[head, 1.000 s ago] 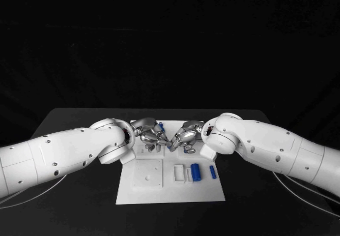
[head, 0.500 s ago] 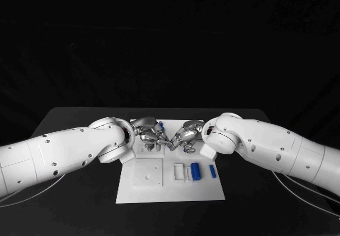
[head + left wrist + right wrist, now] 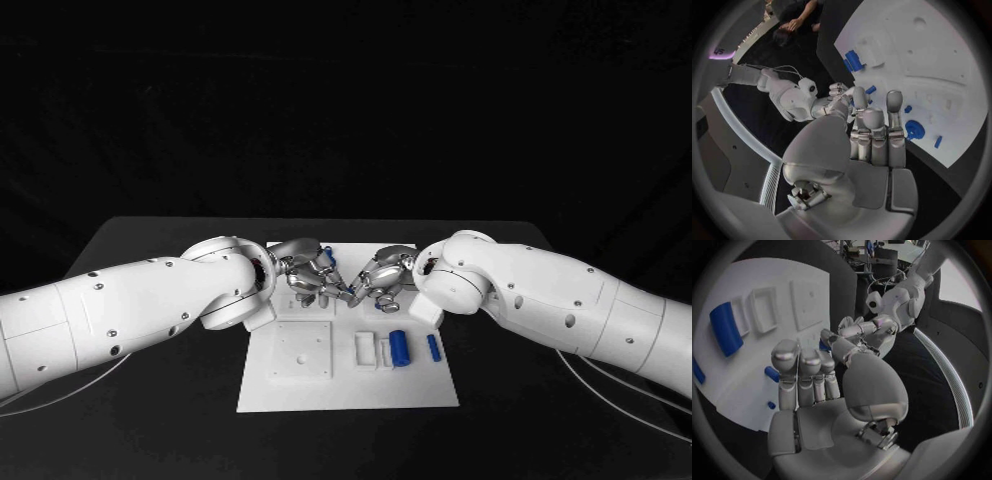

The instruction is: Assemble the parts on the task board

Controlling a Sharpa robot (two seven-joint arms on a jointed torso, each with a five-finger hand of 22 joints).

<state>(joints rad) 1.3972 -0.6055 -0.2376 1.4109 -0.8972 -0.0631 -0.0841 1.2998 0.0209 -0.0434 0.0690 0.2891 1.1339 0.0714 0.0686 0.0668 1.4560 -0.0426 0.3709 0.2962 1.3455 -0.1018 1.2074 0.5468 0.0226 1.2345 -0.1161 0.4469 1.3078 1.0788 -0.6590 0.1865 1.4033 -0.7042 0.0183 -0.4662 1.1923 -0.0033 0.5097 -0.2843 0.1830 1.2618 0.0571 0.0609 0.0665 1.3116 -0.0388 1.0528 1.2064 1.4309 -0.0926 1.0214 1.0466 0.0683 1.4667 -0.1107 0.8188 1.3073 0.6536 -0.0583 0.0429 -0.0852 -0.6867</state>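
The white task board [image 3: 346, 385] lies in the middle of the table. Over its far part my left hand [image 3: 303, 274] and right hand [image 3: 379, 279] meet fingertip to fingertip. A small blue part [image 3: 870, 90] [image 3: 824, 345] sits right at the touching fingertips. Which hand grips it cannot be told. My left hand's [image 3: 873, 137] fingers stretch out side by side, and so do my right hand's [image 3: 807, 375]. A large blue cylinder [image 3: 398, 348] [image 3: 724, 328] and a thin blue peg [image 3: 433, 347] lie on the board nearer me. A round blue part [image 3: 914, 129] sits at the far end.
A square white recess plate [image 3: 302, 352] and a white slot [image 3: 362, 351] occupy the board's near half. Small blue pegs [image 3: 907, 108] [image 3: 772, 373] stand on the board close to the hands. Black table [image 3: 144, 250] surrounds the board on all sides.
Both hands have stayed fingertip to fingertip and almost still. The parts on the near half have not moved.
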